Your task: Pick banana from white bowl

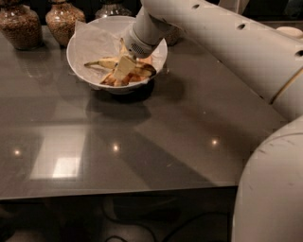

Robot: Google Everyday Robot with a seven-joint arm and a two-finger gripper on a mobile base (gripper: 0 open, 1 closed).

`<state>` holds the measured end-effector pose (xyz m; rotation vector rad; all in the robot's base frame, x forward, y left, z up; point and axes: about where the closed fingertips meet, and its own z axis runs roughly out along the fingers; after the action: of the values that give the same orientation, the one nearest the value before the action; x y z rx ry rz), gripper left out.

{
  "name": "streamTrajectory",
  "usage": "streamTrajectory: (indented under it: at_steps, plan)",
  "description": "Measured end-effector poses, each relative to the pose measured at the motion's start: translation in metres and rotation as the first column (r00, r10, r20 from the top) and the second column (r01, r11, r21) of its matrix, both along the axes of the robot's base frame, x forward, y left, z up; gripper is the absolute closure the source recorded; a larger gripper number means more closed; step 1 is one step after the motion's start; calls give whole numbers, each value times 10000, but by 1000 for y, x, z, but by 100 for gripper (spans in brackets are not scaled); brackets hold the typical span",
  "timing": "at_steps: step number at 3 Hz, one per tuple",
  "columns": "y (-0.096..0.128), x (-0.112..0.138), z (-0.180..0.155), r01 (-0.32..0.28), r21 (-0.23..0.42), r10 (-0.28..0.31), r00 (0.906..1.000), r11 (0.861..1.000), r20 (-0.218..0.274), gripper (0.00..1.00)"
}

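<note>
The white bowl [87, 45], lined with crinkled white paper, stands at the back left of the grey table. The banana [106, 63] lies across it, pale yellow, with a thin tip to the left and a dark brown end [147, 70] to the right. Shorter orange-toned bananas [119, 81] lie under it at the bowl's front. My gripper [124, 66] reaches down into the bowl from the right and sits right on the middle of the banana, hiding that part. The blue sticker does not show.
Glass jars of brown grains [20, 26] [64, 20] stand behind the bowl at the back left, with another jar [110, 9] behind it. My white arm [227, 42] crosses the right side above the table [142, 142].
</note>
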<state>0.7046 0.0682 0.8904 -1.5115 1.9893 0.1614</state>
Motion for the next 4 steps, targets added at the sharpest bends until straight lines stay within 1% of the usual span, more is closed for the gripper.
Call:
streamTrajectory:
  at_steps: [1, 2, 3, 4]
  plan:
    - [-7, 3, -5, 210, -393, -210, 9998, 9990, 2, 44]
    - [-9, 3, -4, 293, -553, -294, 9996, 9980, -20, 62]
    - [-15, -1, 0, 422, -818, -421, 9991, 9958, 35, 85]
    - [-19, -4, 3, 505, -953, -501, 9987, 9942, 70, 100]
